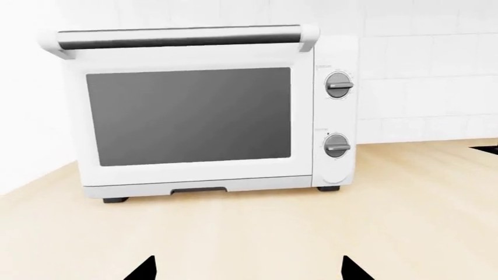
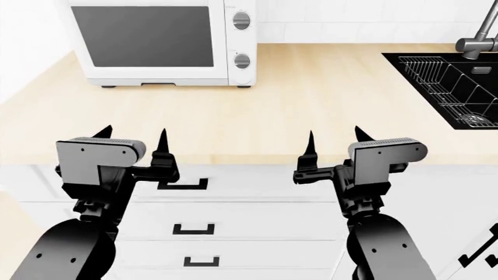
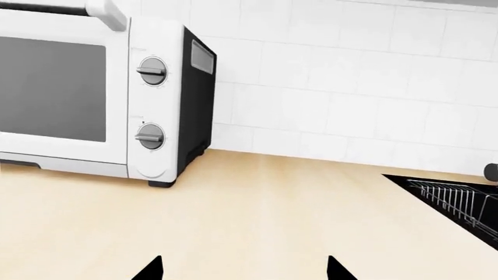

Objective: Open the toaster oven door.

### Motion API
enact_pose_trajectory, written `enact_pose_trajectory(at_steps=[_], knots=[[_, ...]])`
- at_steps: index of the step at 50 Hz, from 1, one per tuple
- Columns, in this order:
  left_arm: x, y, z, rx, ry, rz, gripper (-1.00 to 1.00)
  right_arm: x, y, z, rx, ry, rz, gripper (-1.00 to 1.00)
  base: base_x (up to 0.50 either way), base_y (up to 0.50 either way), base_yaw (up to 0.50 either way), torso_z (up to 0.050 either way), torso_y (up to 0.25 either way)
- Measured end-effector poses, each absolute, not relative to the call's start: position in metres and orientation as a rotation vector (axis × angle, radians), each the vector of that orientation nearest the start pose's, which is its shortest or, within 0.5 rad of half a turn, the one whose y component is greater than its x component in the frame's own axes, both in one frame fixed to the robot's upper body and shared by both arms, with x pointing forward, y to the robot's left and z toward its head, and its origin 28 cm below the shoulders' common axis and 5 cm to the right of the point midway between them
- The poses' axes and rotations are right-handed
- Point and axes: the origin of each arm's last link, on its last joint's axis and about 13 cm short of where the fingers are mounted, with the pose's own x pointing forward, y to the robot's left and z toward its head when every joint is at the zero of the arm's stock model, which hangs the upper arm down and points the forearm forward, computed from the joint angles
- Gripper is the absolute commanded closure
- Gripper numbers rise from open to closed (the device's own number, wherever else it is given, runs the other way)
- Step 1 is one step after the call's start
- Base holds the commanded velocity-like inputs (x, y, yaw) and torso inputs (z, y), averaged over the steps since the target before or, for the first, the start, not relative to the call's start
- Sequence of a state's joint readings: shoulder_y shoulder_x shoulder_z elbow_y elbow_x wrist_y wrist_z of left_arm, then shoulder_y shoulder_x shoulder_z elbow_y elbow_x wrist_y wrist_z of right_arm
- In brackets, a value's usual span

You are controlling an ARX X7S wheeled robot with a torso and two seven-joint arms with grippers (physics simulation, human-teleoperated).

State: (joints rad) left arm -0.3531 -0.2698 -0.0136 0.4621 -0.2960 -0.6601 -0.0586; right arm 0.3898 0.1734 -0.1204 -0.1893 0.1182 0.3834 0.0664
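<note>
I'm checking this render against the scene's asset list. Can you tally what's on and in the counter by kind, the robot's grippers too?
Toaster oven: 1
Oven door with bar handle: 1
Round knobs: 2
Sink: 1
Wire rack in the sink: 1
Faucet: 1
Grippers, left gripper and right gripper: 2
Total: 9
</note>
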Motion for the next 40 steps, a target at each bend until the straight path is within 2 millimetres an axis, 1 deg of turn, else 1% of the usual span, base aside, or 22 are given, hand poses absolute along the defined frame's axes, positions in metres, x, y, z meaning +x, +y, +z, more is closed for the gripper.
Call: enact_pose_trajectory(at_steps=[9,13,19,40], knots=[[0.258,0.253,0.162,0.037,-0.153,-0.036,-1.00,0.289,-0.112,0.134,-0.083,-0.185,0.059,-1.00,0.00,-0.13,0.00,0.000,0.000],[0.258,0.254,0.165,0.037,-0.156,-0.032,-1.00,0.289,-0.112,0.137,-0.080,-0.185,0.060,-1.00,0.00,-0.33,0.00,0.000,0.000],[0.257,0.253,0.167,0.033,-0.158,-0.033,-1.00,0.289,-0.113,0.139,-0.079,-0.187,0.059,-1.00,0.02,-0.02,0.00,0.000,0.000],[0.255,0.257,0.171,0.006,-0.167,-0.025,-1.00,0.290,-0.109,0.142,-0.082,-0.181,0.073,-1.00,0.30,0.00,0.00,0.000,0.000]])
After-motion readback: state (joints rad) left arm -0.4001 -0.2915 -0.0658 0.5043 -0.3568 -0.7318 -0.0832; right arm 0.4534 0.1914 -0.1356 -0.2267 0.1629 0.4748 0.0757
